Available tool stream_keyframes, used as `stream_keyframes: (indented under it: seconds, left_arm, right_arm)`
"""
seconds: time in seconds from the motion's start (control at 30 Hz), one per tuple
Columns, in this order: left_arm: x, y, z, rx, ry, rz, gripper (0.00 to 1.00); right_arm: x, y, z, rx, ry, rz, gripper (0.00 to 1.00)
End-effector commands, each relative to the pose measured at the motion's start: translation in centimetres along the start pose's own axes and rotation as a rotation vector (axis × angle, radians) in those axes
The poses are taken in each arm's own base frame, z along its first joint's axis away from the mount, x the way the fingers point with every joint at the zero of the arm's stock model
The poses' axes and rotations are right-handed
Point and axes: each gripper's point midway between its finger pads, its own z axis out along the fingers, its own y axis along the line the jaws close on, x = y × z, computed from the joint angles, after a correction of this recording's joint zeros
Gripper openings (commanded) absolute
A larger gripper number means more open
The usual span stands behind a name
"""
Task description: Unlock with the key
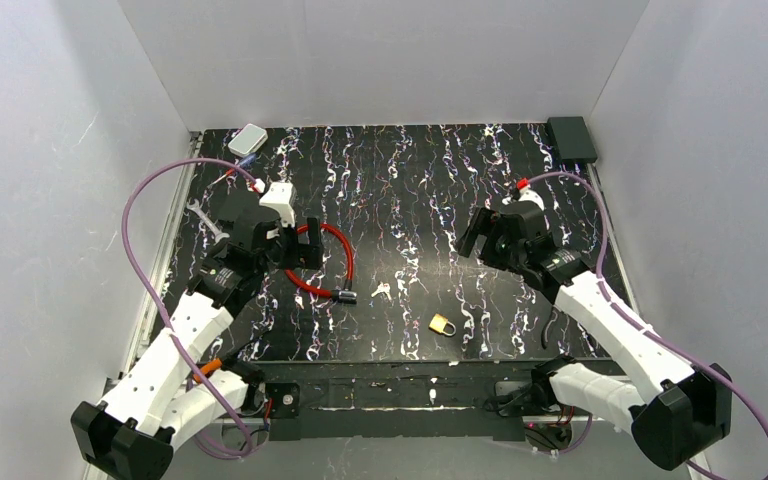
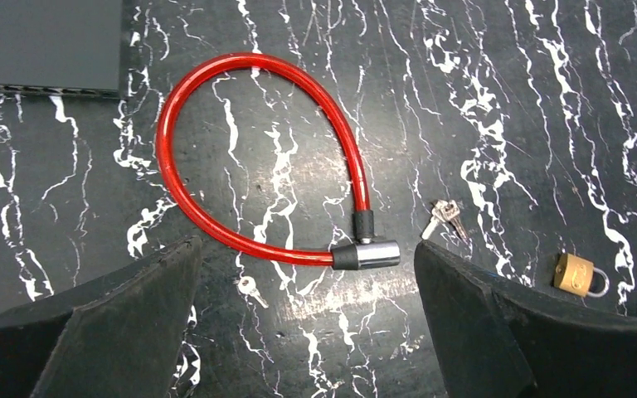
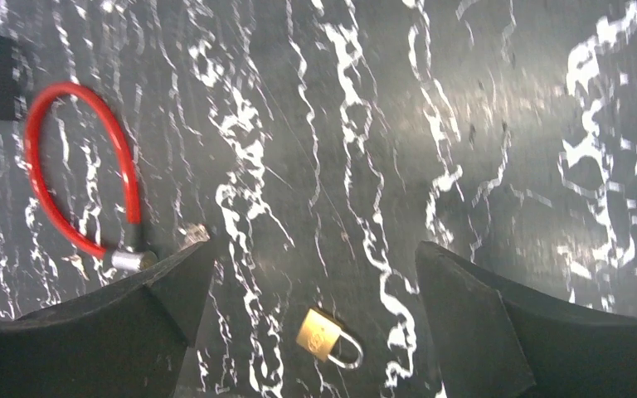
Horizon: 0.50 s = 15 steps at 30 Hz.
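Note:
A small brass padlock (image 1: 443, 324) lies near the table's front middle, also seen in the left wrist view (image 2: 576, 274) and the right wrist view (image 3: 325, 335). A bunch of keys (image 2: 445, 217) lies on the table (image 1: 382, 291) beside the barrel of a red cable lock (image 2: 216, 149). One single key (image 2: 249, 290) lies just below that cable. My left gripper (image 1: 300, 245) hangs open above the cable lock (image 1: 325, 262), nothing between its jaws (image 2: 308, 245). My right gripper (image 1: 475, 235) is open too, above bare table, with the padlock below its gap (image 3: 314, 245).
A white box (image 1: 248, 139) sits at the back left corner and a black box (image 1: 571, 138) at the back right. A small wrench (image 1: 203, 218) lies by the left edge. Grey walls close in three sides of the black marbled table (image 1: 410, 180).

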Motion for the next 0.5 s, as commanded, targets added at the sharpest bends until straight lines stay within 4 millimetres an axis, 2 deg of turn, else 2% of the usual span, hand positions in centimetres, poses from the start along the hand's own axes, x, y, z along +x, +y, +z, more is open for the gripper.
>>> stream_keyframes:
  seconds: [0.0,0.07,0.17,0.27,0.33,0.47]
  left_arm:
    - [0.4,-1.2,-0.2,0.085,-0.003,0.016,0.99]
    - [0.7,-2.0,-0.1,0.129,0.013,0.021,0.99]
    - [1.4,-3.8,-0.1,0.228,0.053,0.035,0.90]
    - [2.3,-5.4,0.1,0.307,0.097,0.066,0.87]
    - [2.8,-6.3,0.2,0.348,0.125,0.089,0.83]
    - [4.2,-7.5,1.0,0.376,0.192,0.128,0.75]
  right_arm:
    - [3.6,-1.9,-0.9,0.073,0.102,0.103,1.00]
    - [5.3,-1.9,-1.0,0.076,0.158,0.124,1.00]
    - [7.6,-2.3,-1.2,0.114,0.220,0.101,1.00]
    - [9.0,-1.8,-1.5,0.119,0.230,0.034,1.00]
    - [9.6,-1.1,-1.6,0.104,0.227,-0.015,1.00]
    - [10.5,1.9,-1.2,-0.008,0.219,-0.136,1.00]
